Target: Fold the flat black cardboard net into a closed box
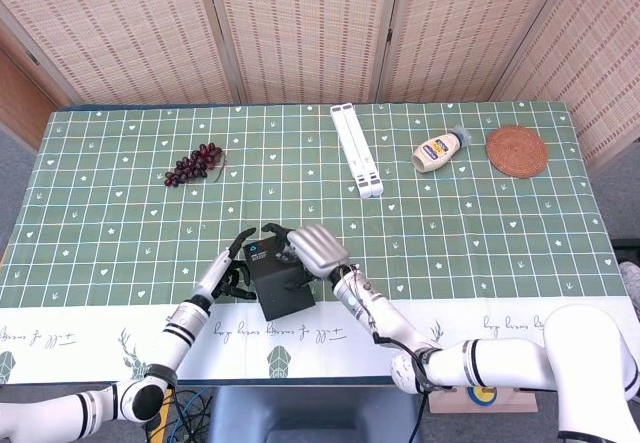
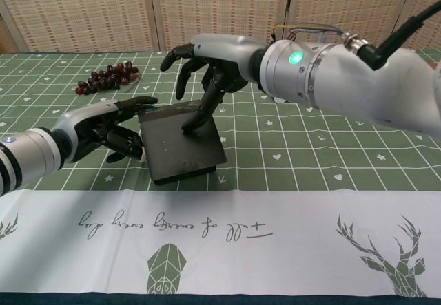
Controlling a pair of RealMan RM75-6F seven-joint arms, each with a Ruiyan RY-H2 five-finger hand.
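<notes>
The black cardboard box (image 2: 182, 146) sits near the table's front edge with its lid folded flat on top, turned slightly askew; in the head view the black box (image 1: 283, 283) lies between both hands. My right hand (image 2: 217, 60) hovers over it with fingers spread, and its fingertips (image 2: 195, 121) press on the lid's far part. The right hand (image 1: 318, 249) hides the box's far right corner from above. My left hand (image 2: 103, 129) rests against the box's left side, a finger over the top edge, thumb beside the wall. Seen from the head, the left hand (image 1: 235, 266) holds nothing.
A bunch of dark grapes (image 1: 195, 163) lies at the far left. A white folded stand (image 1: 357, 150), a mayonnaise bottle (image 1: 440, 150) and a round woven coaster (image 1: 517, 150) lie along the back. A white printed strip (image 2: 275, 229) borders the near edge.
</notes>
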